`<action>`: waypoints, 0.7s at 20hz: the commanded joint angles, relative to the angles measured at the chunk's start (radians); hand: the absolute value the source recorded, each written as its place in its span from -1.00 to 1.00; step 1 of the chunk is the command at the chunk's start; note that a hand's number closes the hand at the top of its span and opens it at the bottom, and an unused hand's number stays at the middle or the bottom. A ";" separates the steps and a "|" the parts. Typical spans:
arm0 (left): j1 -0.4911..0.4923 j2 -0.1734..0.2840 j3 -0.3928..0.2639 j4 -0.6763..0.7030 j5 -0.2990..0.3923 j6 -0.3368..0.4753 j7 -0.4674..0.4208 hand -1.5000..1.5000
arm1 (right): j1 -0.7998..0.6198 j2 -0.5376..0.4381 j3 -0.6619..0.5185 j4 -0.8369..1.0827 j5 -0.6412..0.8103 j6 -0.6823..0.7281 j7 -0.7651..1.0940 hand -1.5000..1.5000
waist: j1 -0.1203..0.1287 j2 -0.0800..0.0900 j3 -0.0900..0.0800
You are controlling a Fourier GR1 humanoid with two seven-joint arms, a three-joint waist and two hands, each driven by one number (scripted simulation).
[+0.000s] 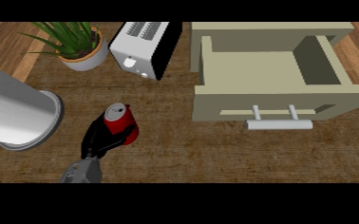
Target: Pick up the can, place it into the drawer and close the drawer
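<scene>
Left hand [98, 140] has its fingers [119, 136] curled round the red can [120, 122], clamped on its lower side; the can sits about upright, at the table's [210, 156] left-center, w/ the steel pot [24, 114] to its left. Can't tell if it's lifted off the table or touching it. Right hand not in view.

Step in hand, as I read it: grasp & lift, then carry right to the open drawer [266, 71].

To do it well:
- Lift straight up first so the can clears the table before going sideways.
- Drawer front wall & its handle [279, 122] stick out toward the robot; bring the can over the front wall from above, not into it.
- Aim for the bare middle of the drawer floor, away from the side walls.
- Can is about upright in the grip, so lower it close to the floor before letting go; it'll likely roll otherwise.
- Toaster [144, 47] & plant [77, 45] sit further back, well off the path.
</scene>
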 commanded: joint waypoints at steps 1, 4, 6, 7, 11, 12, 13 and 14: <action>0.012 -0.013 -0.035 -0.064 0.028 -0.054 0.086 1.00 | -0.006 0.015 0.070 -0.051 0.031 -0.072 0.037 -1.00 | 0.006 -0.001 0.000; 0.004 -0.003 -0.033 -0.117 0.052 -0.074 0.070 1.00 | -0.038 -0.001 0.018 -0.012 0.007 -0.043 0.057 -1.00 | 0.005 0.000 0.000; 0.005 -0.002 -0.055 -0.188 0.057 -0.098 0.098 1.00 | -0.039 -0.073 -0.040 0.037 -0.054 -0.033 0.029 -1.00 | 0.007 -0.002 0.001; 0.046 -0.038 -0.119 -0.233 0.074 -0.049 0.100 1.00 | -0.001 -0.007 -0.031 0.038 -0.010 0.014 -0.019 -1.00 | 0.005 -0.002 0.001; 0.030 -0.038 -0.114 -0.259 0.074 -0.086 0.065 1.00 | -0.003 0.015 0.006 -0.037 -0.018 -0.034 0.052 -1.00 | 0.003 -0.001 0.000; 0.011 0.013 -0.042 -0.245 0.113 -0.112 0.086 1.00 | 0.001 0.015 0.022 -0.017 -0.019 -0.043 0.002 -1.00 | 0.002 0.000 0.000; -0.014 -0.038 -0.096 -0.300 0.114 0.017 0.128 1.00 | 0.043 0.015 -0.003 -0.063 -0.067 -0.034 0.038 -1.00 | -0.001 -0.002 0.000; 0.018 -0.037 -0.049 -0.280 0.094 0.006 0.074 1.00 | -0.007 0.006 0.018 -0.090 -0.036 -0.080 0.108 -1.00 | 0.005 0.000 0.000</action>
